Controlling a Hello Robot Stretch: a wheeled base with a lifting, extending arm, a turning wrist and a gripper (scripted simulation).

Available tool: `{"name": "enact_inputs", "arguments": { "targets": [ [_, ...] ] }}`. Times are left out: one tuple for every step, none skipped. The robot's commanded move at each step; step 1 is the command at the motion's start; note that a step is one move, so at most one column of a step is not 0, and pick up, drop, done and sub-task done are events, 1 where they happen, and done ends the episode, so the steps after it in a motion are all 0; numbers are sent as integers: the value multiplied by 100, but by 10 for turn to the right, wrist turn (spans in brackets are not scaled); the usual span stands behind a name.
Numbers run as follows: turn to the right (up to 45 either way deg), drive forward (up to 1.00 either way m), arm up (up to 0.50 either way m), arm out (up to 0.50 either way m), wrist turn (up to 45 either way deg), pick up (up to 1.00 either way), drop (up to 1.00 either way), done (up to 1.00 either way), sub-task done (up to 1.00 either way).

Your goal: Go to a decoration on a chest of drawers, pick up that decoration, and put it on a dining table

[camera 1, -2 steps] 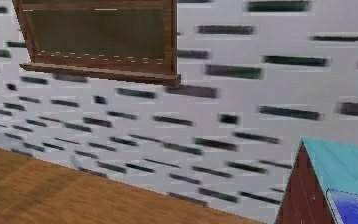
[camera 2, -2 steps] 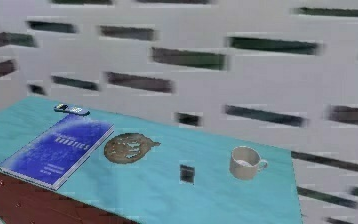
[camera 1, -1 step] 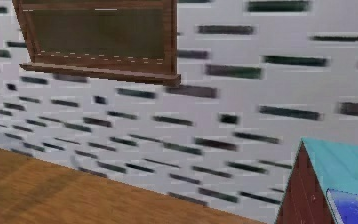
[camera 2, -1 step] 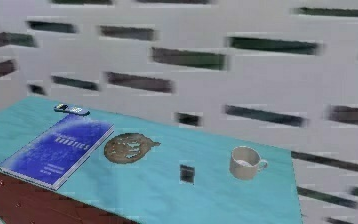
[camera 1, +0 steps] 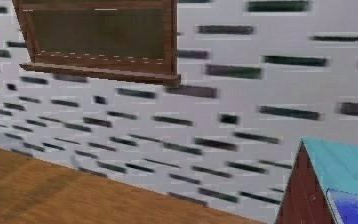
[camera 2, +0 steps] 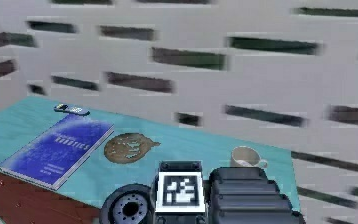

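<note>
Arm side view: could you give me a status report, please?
Jaws at bottom edge, load unclear. Brown disc flat on teal top. Book left of it, cup right.

No readable text. Blue book [camera 2: 57, 150] has pale print on its cover, too small to read. White square tag [camera 2: 182, 190] carries black marks, no letters.

Smooth chest top [camera 2: 202, 150], brick wall [camera 2: 237, 90], wooden window frame [camera 1: 97, 70].
</note>
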Motion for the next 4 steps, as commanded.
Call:
{"name": "enact_inputs", "arguments": {
  "targets": [
    [0,0,0,36,0,0,0,0,0],
    [0,0,0,0,450,0,0,0,0],
    [0,0,0,0,450,0,0,0,0],
    [0,0,0,0,330,0,0,0,0]
  ]
}}
